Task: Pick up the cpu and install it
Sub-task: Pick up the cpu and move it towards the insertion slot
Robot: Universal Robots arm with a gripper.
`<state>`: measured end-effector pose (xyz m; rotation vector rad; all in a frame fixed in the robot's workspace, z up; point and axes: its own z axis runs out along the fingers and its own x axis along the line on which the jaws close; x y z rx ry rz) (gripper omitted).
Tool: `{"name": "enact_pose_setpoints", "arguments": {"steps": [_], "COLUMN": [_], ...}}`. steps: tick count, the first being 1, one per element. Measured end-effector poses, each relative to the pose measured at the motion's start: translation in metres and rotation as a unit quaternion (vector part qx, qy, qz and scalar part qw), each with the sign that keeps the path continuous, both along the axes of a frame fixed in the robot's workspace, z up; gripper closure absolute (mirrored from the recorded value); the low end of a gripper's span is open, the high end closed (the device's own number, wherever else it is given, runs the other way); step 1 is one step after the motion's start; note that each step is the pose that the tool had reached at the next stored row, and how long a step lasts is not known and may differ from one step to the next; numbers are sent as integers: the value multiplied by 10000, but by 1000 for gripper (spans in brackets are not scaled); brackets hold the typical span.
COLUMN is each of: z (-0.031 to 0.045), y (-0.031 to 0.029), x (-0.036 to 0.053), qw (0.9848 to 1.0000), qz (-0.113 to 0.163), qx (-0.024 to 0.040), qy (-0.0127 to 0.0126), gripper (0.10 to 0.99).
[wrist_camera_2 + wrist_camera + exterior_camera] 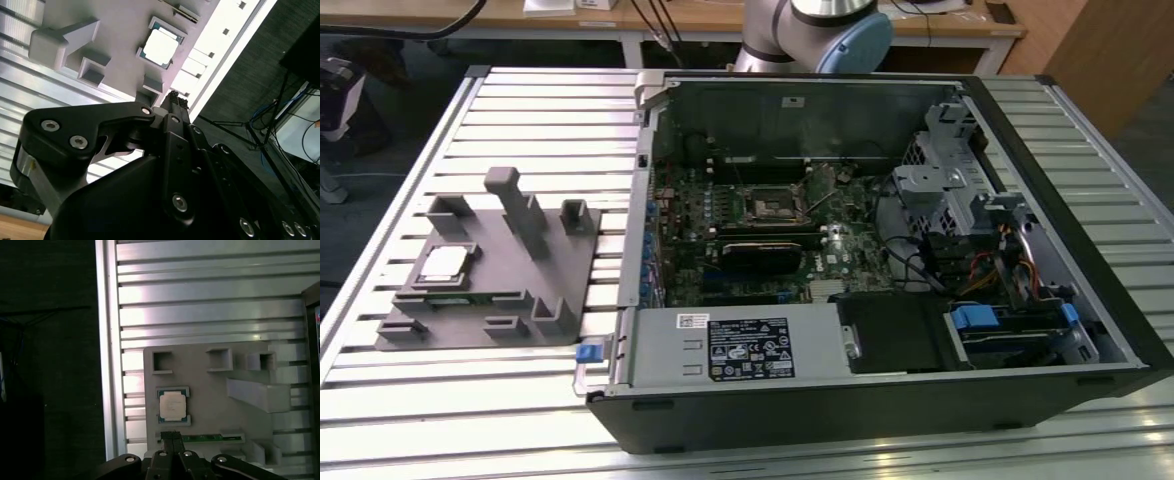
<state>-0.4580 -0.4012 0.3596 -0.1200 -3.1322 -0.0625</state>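
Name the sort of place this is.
Probably a robotics bench for computer assembly: an open black computer case on a slotted aluminium table, beside a grey plastic fixture holding the small silver-topped square cpu.

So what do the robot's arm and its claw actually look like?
The arm is a smooth silver-grey tube with a pale blue round cap at its joint. The gripper is matte black, built of flat angular links pinned with shiny silver screws, and narrows to two slim fingers.

I count one grey fixture (210, 390); on it, one cpu (173, 405) and one green memory stick (205, 438); just beside it, one open computer case (881, 420).
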Motion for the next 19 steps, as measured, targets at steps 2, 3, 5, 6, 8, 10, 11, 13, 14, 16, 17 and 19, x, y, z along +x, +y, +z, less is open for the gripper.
{"name": "enact_pose_setpoints", "arguments": {"steps": [2,3,5,6,8,10,11,13,14,16,17,19], "z": [-14,-22,-35,-41,-52,-66,-74,-92,-99,-115,-123,-141], "y": [-1,-1,-1,-1,-2,-1,-1,-1,-1,-1,-1,-2], "x": [0,0,0,1,0,0,1,0,1,1,0,1], "qw": [10000,10000,10000,10000,10000,9999,9999,9999,9999,9999,9999,9999], "qz": [0,0,0,0,1,1,1,0,0,0,0,1], "qx": [21,28,43,52,80,113,127,134,135,136,137,139], "qy": [1,1,3,4,6,7,7,8,11,19,21,23], "gripper": [980,980,980,980,980,980,980,980,980,980,980,980]}}
